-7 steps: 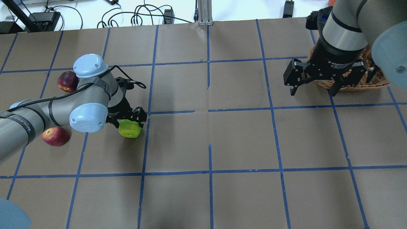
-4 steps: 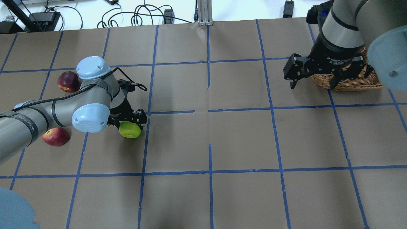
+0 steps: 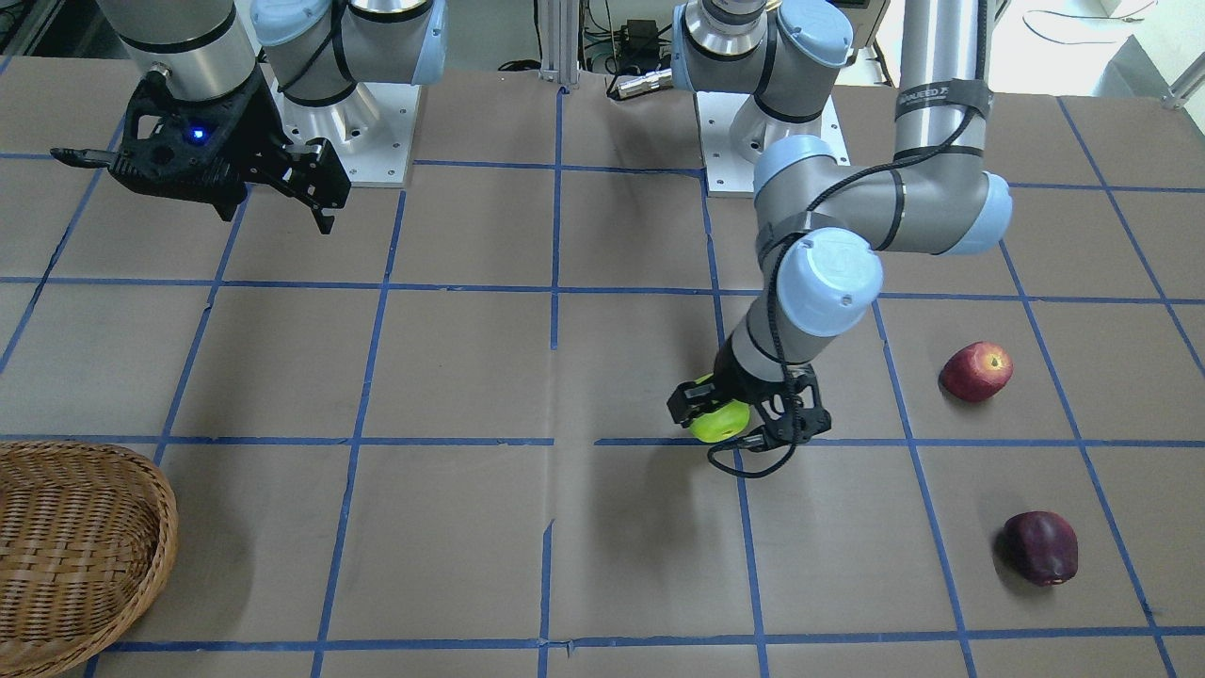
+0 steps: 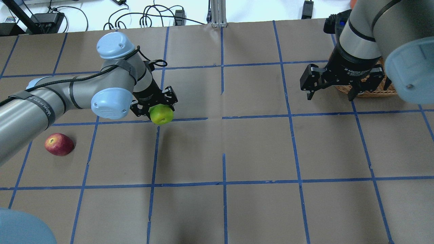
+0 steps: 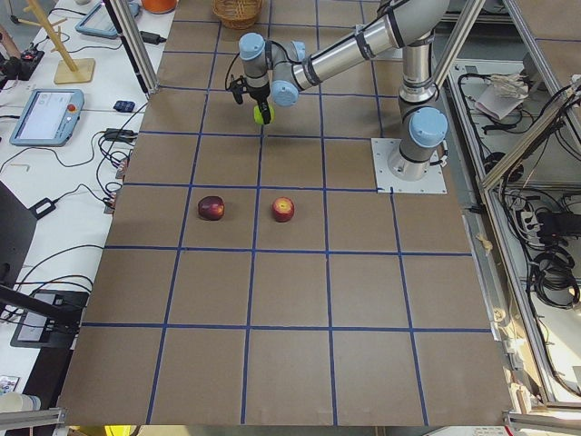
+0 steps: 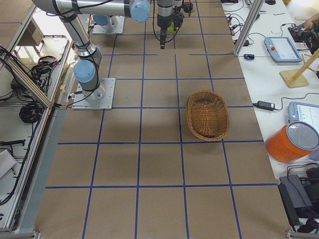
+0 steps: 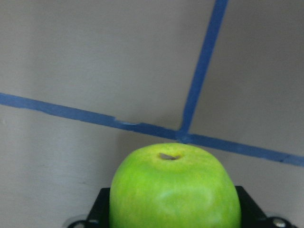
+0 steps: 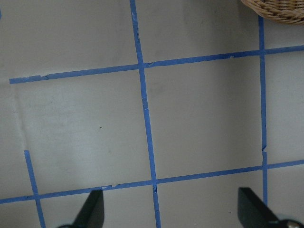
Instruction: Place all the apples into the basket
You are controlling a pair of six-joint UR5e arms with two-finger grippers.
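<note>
Where the green apple is: the bright yellow-green round apple [image 4: 161,114] sits clamped in the left gripper [image 4: 156,107], held clear of the table with its dimpled end pointing away from the wrist.
Left gripper: black two-finger gripper, jaws closed against opposite sides of the green apple; in the wrist view the fruit fills the space between the fingers, over a crossing of tape lines.
Right gripper: black two-finger gripper [image 4: 330,95], jaws spread wide with nothing between them; it hangs high over the table, and its wrist view shows only bare paper and tape between the fingers.
Red apple: the red round apple with a yellowish top [image 4: 59,144] lies on the table on the robot's left side, well apart from both grippers.
Maroon apple: the dark maroon-purple round apple [image 3: 1039,547] lies on the table near the red apple, one grid square farther from the robot; the left arm hides it in the overhead view.
Basket: the oval, shallow, tan-brown woven wicker basket [image 6: 192,112] stands on the robot's right side with no apple in it; only its rim shows at a corner of the right wrist view.
Table: brown paper-covered surface [image 4: 257,149] marked into squares with blue tape.
</note>
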